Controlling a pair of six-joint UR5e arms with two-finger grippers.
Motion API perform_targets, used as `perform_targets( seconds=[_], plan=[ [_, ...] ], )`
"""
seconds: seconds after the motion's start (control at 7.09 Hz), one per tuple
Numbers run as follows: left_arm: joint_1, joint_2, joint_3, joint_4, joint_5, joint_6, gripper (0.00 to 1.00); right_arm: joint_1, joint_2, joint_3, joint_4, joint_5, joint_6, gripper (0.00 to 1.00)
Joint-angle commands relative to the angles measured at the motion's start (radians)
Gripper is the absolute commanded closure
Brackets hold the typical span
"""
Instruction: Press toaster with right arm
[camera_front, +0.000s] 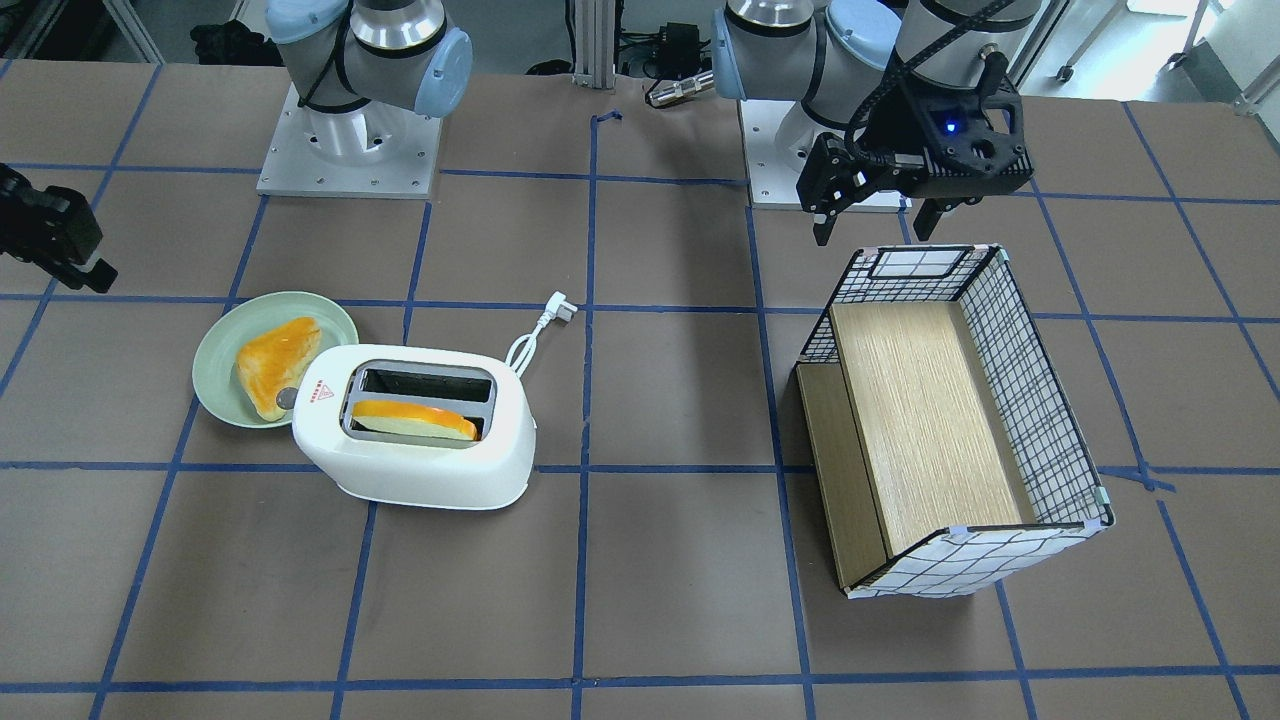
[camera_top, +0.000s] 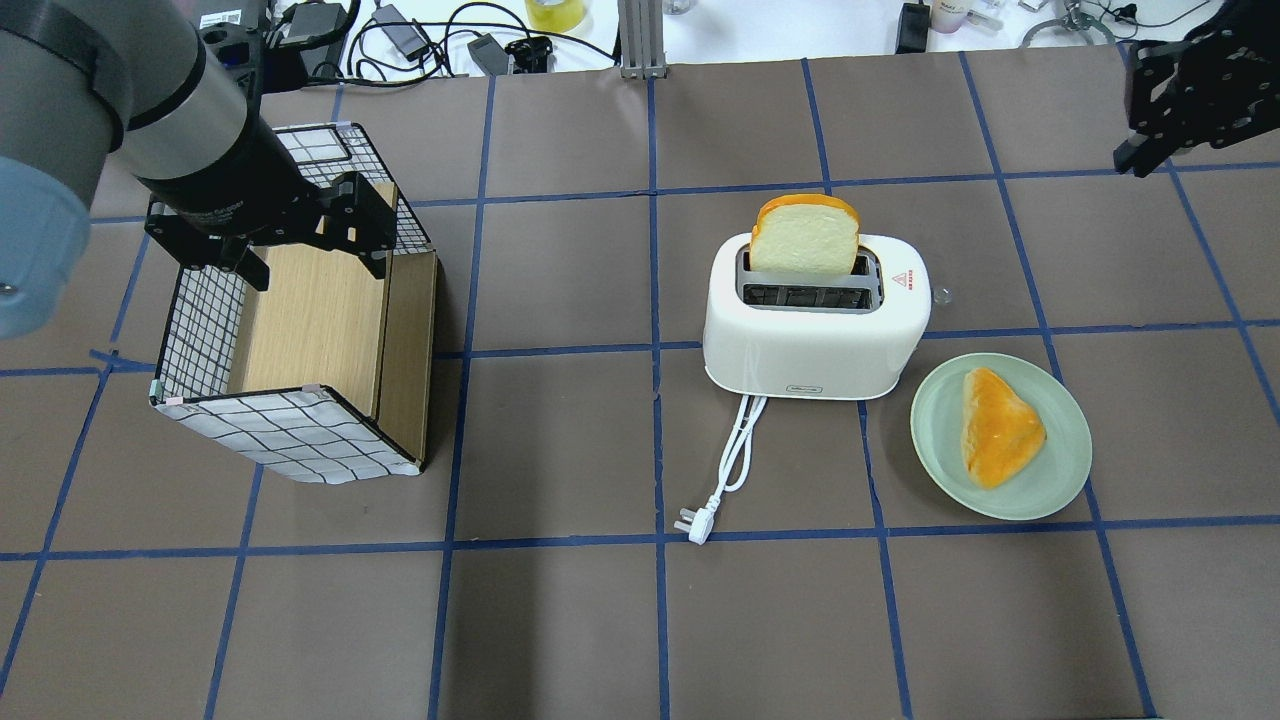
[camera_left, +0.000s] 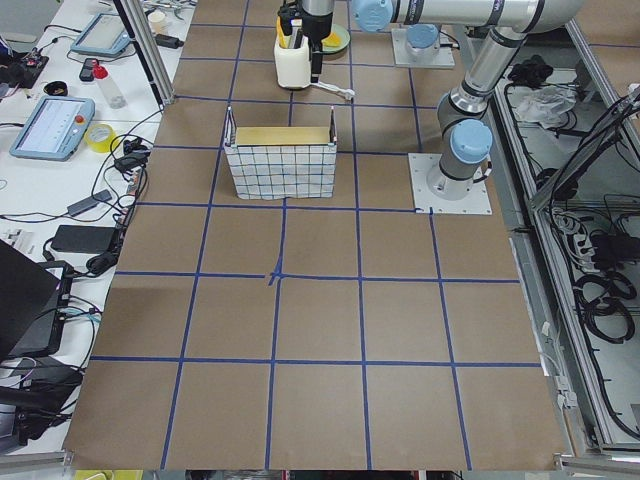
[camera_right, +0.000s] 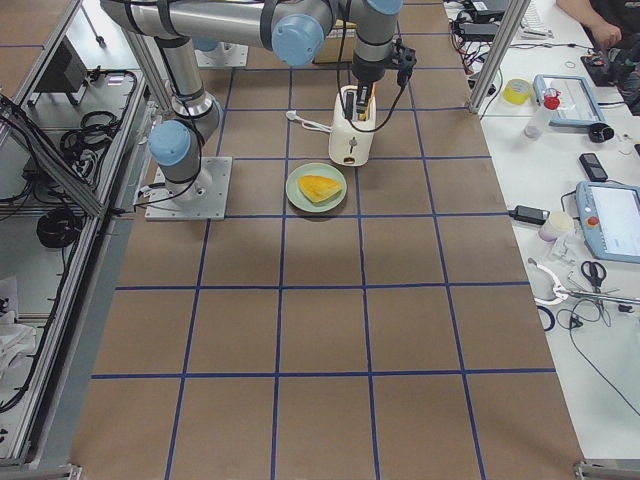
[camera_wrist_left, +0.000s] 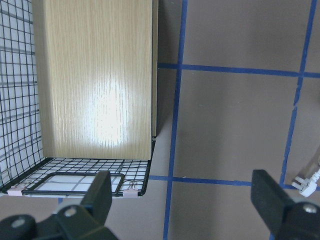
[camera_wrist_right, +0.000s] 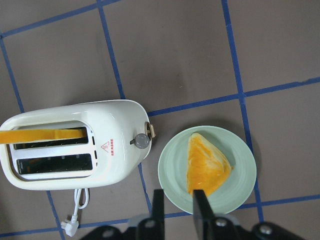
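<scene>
The white toaster (camera_top: 815, 340) stands mid-table with a bread slice (camera_top: 805, 235) upright in one slot; it also shows in the front view (camera_front: 420, 450). Its grey knob (camera_wrist_right: 142, 141) and beige lever (camera_wrist_right: 150, 130) sit on the end facing the plate. My right gripper (camera_top: 1165, 110) hangs high, apart from the toaster, out beyond the plate side. In the right wrist view (camera_wrist_right: 179, 200) its fingers stand close together and hold nothing. My left gripper (camera_front: 880, 225) is open and empty over the basket's end.
A green plate (camera_top: 1050, 485) with a toasted bread piece (camera_top: 995, 425) lies beside the toaster's knob end. The white cord and plug (camera_top: 700, 520) trail from the toaster. A wire basket with a wooden floor (camera_front: 1040, 400) lies under the left arm.
</scene>
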Motion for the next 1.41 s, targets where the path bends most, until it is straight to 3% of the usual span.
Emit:
perform_targets(
  seconds=[0.0,0.28,0.56,1.27],
  plan=[
    [0.0,0.0,0.0,0.0,0.0,0.0,0.0,0.063,-0.003,-0.009,-0.009,-0.018,0.098,0.0],
    [0.0,0.0,0.0,0.0,0.0,0.0,0.0,0.155,0.0,-0.014,-0.064,-0.047,0.167,0.0],
    [0.0,0.0,0.0,0.0,0.0,0.0,0.0,0.288,0.013,-0.012,-0.121,-0.134,0.244,0.0],
    [0.0,0.0,0.0,0.0,0.0,0.0,0.0,0.327,0.029,-0.014,-0.119,-0.124,0.135,0.0]
  ],
)
